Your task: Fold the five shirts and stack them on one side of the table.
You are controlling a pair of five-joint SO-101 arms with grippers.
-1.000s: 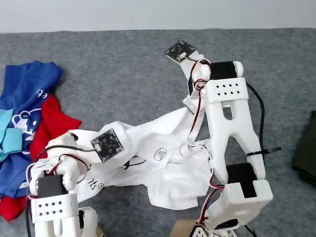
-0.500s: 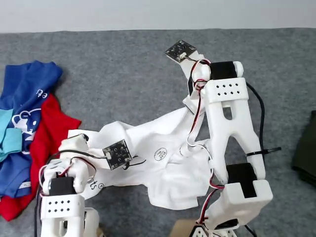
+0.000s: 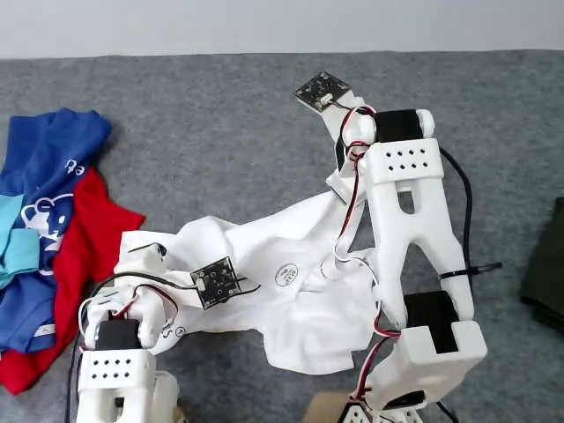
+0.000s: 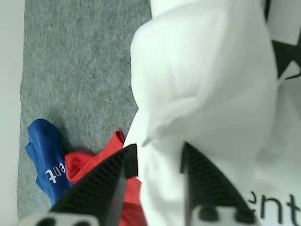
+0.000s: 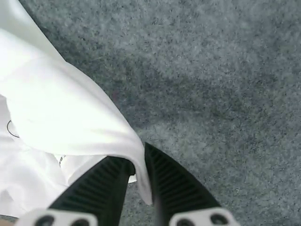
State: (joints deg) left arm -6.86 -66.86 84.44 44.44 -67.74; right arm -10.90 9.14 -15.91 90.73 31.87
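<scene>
Change: the left arm is edging toward the table centre, its wrist board sliding down over the white shirt point(image 3: 291, 264), and a rounded hump of cloth is rising near the shirt's 9 o'clock corner. The right arm is holding its place at 1 o'clock. Judgement: a first fold is getting under way; none of the five shirts is lying folded or stacked yet.

Grippers: the left gripper point(image 4: 158, 148) is sitting with its jaws partly apart and closing over the white cloth, not yet pinching it. The right gripper point(image 5: 138, 157) is nipping a thin hem of the same shirt, jaws nearly together.

Position: the white shirt is lying crumpled at table centre, spreading toward 6 o'clock.

Materials: the shirt is showing as soft, limp jersey with smooth billowing folds and black print. The grey table covering point(image 3: 220, 115) is looking felt-like and nappy, likely gripping the cloth. A blue shirt point(image 3: 44, 167) and a red shirt point(image 3: 88, 229) are overlapping in a heap at 9 o'clock.
</scene>
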